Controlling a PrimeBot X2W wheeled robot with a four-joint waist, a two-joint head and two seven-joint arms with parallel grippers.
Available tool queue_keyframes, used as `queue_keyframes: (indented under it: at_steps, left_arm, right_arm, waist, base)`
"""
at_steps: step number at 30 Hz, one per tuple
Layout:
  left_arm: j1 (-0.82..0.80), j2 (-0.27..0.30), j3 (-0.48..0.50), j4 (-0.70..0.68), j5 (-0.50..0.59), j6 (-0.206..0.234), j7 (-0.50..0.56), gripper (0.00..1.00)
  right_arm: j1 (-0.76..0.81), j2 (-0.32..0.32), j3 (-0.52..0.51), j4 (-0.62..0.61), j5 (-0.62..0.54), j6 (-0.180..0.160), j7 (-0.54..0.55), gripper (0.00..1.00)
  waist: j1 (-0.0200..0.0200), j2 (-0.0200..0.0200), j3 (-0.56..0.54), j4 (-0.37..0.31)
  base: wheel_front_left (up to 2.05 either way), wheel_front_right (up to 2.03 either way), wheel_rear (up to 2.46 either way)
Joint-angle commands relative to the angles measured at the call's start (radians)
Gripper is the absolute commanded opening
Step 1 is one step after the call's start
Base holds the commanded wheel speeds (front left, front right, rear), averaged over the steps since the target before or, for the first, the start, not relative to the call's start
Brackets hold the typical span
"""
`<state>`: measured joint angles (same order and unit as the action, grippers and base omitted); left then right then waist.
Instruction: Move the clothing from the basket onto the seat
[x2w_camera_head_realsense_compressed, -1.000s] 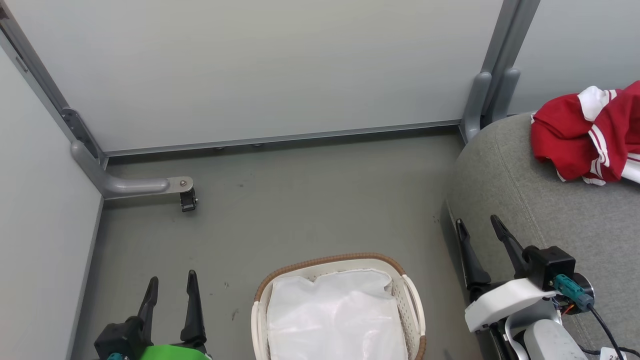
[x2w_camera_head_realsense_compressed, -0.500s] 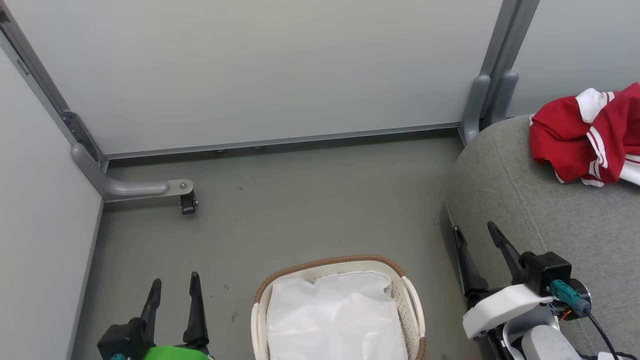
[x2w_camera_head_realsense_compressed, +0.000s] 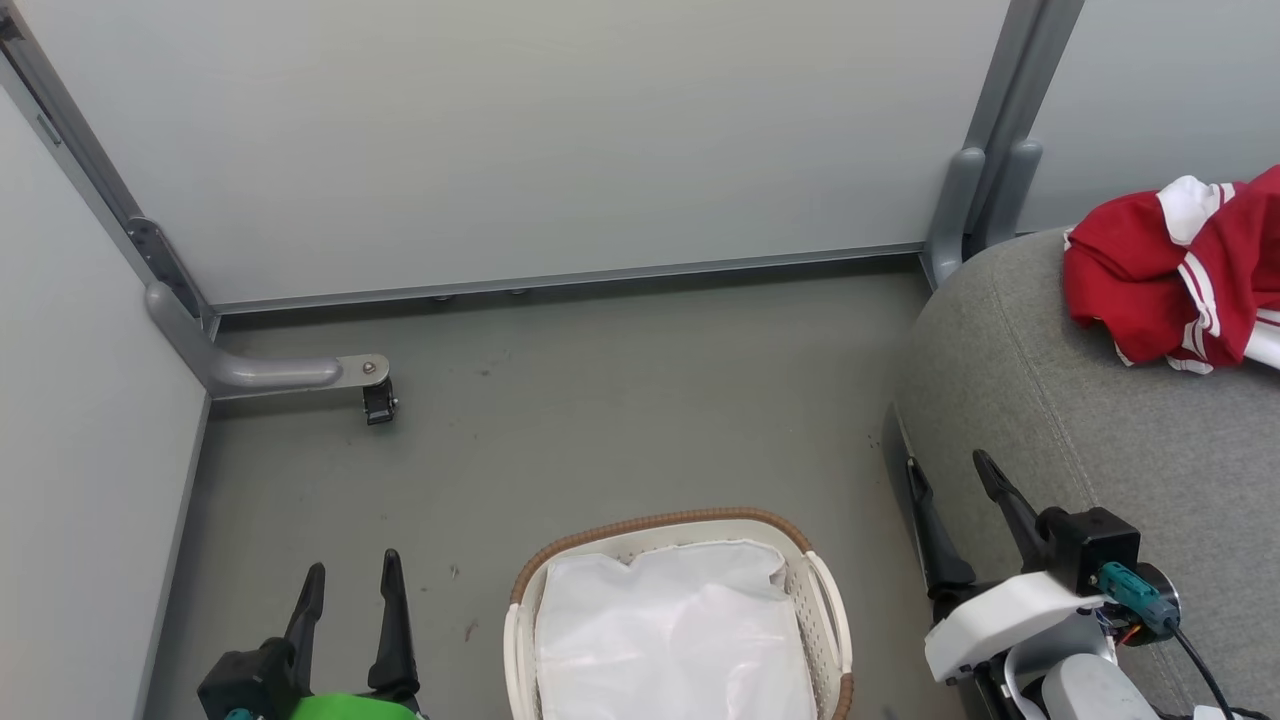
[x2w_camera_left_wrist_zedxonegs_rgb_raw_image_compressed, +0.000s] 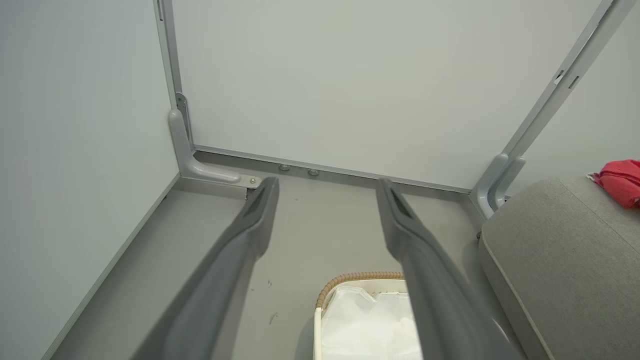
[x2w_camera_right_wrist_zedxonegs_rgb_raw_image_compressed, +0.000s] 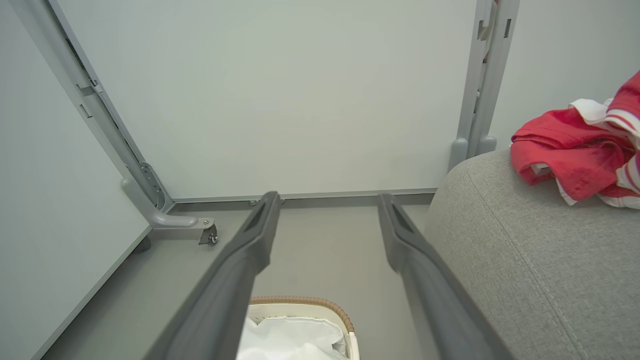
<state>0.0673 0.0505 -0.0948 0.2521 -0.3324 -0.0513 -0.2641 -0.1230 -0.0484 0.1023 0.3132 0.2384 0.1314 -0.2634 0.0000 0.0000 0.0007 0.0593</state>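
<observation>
The red clothing with white stripes lies bunched on the grey seat at the right; the clothing also shows on the seat in the right wrist view, and its edge in the left wrist view. The white basket with a brown rim stands on the floor at the bottom centre, holding only a white plastic liner. My left gripper is open and empty, left of the basket. My right gripper is open and empty, over the seat's left edge.
Grey partition walls close the space at the back and left. A metal foot with a caster juts onto the floor at the left. A grey post stands behind the seat's corner.
My right gripper has drawn back and down a little, away from the seat. The left gripper has sunk slightly. The clothing has not moved.
</observation>
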Motion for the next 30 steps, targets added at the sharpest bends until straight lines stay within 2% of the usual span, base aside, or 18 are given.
queue_keyframes:
  at_steps: [1, 5, 6, 9, 30]
  left_arm:
    - [-0.008, 0.0, 0.002, 0.0, 0.001, 0.007, 0.0, 1.0]
    - [-0.009, 0.0, 0.0, 0.005, -0.002, 0.005, 0.0, 1.0]
    - [0.0, 0.0, -0.002, 0.008, 0.0, 0.0, 0.0, 0.0]
    - [0.005, -0.001, -0.004, 0.034, -0.002, 0.0, 0.001, 0.0]
    - [-0.047, 0.0, 0.053, 0.022, -0.339, -0.022, 0.1, 0.0]
  right_arm:
    - [0.003, -0.004, -0.004, 0.004, 0.005, -0.001, -0.002, 1.0]
    - [0.001, -0.004, -0.01, 0.006, 0.006, -0.001, -0.002, 1.0]
    - [0.001, 0.0, -0.007, 0.006, 0.0, 0.0, 0.0, 0.0]
    - [0.015, 0.004, -0.004, 0.03, 0.002, 0.0, 0.001, 0.0]
    - [0.013, 0.002, -0.061, 0.002, 0.363, 0.0, 0.1, 0.0]
  waist:
    - [0.0, 0.0, 0.001, 0.0]
    - [0.0, 0.0, 0.002, 0.0]
    - [0.0, 0.0, 0.002, 0.0]
    - [0.0, 0.0, 0.002, 0.0]
    - [0.0, 0.0, 0.002, -0.01]
  base:
    - [0.0, 0.0, 0.0]
    - [0.0, 0.0, 0.0]
    - [0.0, 0.0, 0.0]
    - [0.0, 0.0, 0.0]
    - [0.0, 0.0, 0.0]
